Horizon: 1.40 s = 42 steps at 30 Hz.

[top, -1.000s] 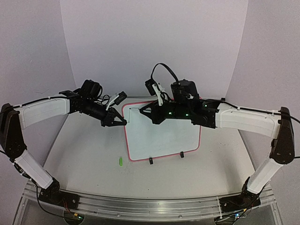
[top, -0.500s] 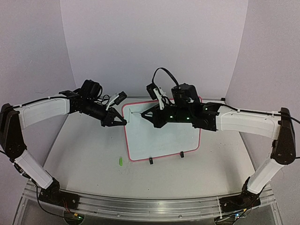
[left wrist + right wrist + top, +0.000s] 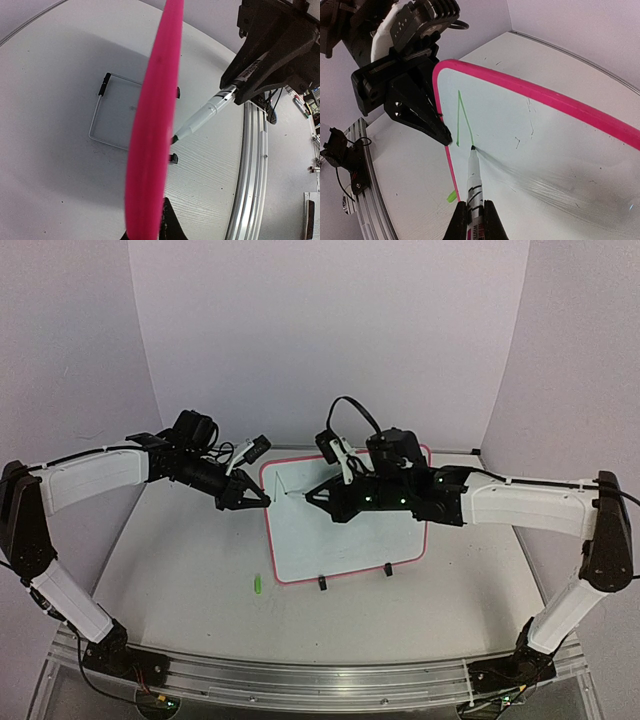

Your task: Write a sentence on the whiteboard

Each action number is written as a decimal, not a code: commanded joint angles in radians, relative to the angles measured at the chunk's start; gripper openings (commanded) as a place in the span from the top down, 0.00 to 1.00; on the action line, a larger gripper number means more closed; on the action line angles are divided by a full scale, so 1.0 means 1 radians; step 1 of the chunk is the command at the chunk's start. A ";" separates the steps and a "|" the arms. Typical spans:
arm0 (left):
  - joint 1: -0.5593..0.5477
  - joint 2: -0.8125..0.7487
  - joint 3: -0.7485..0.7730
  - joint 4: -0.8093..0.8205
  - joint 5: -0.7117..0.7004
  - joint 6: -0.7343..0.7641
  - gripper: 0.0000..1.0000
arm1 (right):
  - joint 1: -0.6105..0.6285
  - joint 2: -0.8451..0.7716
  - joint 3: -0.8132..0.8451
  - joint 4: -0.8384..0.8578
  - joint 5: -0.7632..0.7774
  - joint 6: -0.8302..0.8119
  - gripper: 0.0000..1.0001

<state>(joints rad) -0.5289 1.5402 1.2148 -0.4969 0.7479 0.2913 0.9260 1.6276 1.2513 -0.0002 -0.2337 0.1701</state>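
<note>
Right hand point(image 3: 314, 493), marker point(image 3: 474, 187) lower on whiteboard point(image 3: 350, 535)

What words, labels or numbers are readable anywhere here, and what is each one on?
Whiteboard: no finished word yet, only two green strokes meeting in a sharp point, like the start of a letter.
Marker: there is some print on the barrel, too blurred to read in either close-up view.
No other text can be read.
</note>
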 commanded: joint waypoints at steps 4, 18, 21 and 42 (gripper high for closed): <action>0.005 -0.028 -0.011 -0.005 -0.057 0.046 1.00 | -0.008 -0.040 -0.003 0.018 0.021 0.013 1.00; 0.005 -0.027 -0.010 -0.005 -0.059 0.045 1.00 | -0.008 -0.090 0.010 0.088 0.068 0.010 1.00; 0.006 -0.028 -0.010 -0.005 -0.059 0.045 1.00 | -0.008 -0.089 0.013 0.091 0.072 0.011 1.00; 0.005 -0.031 -0.011 -0.003 -0.059 0.045 1.00 | -0.007 -0.065 -0.050 0.073 0.035 0.039 1.00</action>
<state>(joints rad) -0.5301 1.5383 1.2148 -0.4973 0.7483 0.2920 0.9209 1.5757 1.2222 0.0599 -0.1837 0.1909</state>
